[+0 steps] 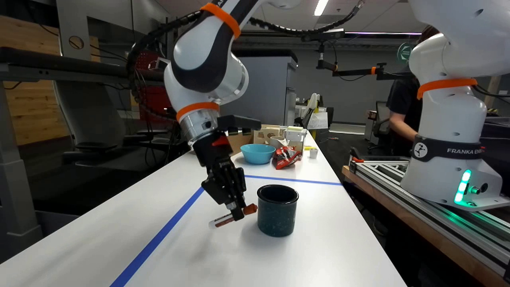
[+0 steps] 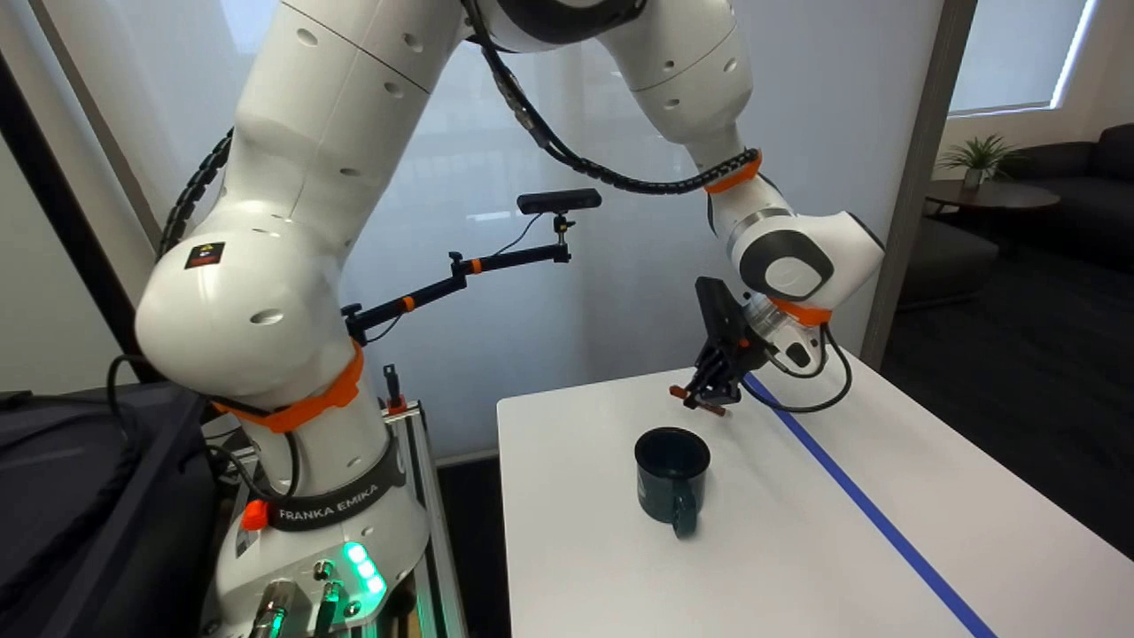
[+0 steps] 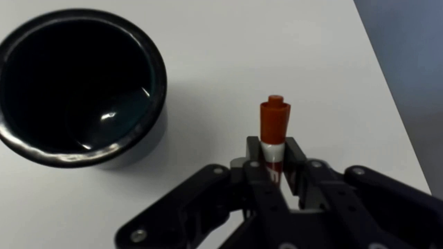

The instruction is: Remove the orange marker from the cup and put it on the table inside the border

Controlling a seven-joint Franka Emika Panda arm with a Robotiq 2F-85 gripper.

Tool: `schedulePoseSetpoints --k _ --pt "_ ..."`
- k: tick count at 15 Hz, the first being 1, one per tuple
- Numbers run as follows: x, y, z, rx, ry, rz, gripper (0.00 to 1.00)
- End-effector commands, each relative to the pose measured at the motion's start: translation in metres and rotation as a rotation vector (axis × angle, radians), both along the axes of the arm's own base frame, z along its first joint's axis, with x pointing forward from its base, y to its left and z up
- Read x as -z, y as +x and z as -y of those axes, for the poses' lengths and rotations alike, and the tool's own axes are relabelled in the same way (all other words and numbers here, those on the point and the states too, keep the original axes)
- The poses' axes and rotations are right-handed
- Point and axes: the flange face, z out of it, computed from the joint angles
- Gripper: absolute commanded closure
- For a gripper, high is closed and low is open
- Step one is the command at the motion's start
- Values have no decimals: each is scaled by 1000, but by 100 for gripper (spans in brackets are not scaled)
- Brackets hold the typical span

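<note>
Both fingertips (image 3: 253, 148) of the pincer (image 3: 273, 152) are clamped on the orange marker (image 3: 274, 135), one at each side of its white band; the orange cap (image 3: 273, 121) juts out past the tips, while the barrel runs back between them. In both exterior views the marker tilts, cap end higher, and it hangs over the counter (image 1: 318, 255), with a soft shadow (image 1: 203, 251) below. It is outside the dark green cup (image 1: 277, 215), which stands upright, its handle (image 2: 685, 514) turned away from the pincer. In an exterior view the cap almost meets the cup's outline, yet the wrist view shows white surface between the two. A long blue tape line (image 1: 171, 229) runs along the counter on the far side of the pincer from the cup, and a crossing tape line (image 1: 293, 180) lies farther back, with a turquoise bowl (image 1: 257, 154) and a red bag (image 1: 285, 157) beyond it. Open white surface spreads from beneath the marker toward the foreground, between the long tape and the counter's edge (image 1: 373, 239). In the wrist view a stretch of edge slants down the right, well apart from the marker.
</note>
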Motion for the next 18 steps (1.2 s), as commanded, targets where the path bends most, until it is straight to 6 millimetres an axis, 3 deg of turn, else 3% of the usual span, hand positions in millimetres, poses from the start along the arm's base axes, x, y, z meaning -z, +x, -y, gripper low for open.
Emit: schedulePoseSetpoints --k 1,7,13,14,18 --pt "27 20 -10 -70 0 29 95" --pt "44 33 -26 -147 4 57 95" --pt "65 33 -29 -176 -17 26 95" --pt "65 32 -30 -177 -17 25 64" --pt "57 31 -34 -188 -9 29 32"
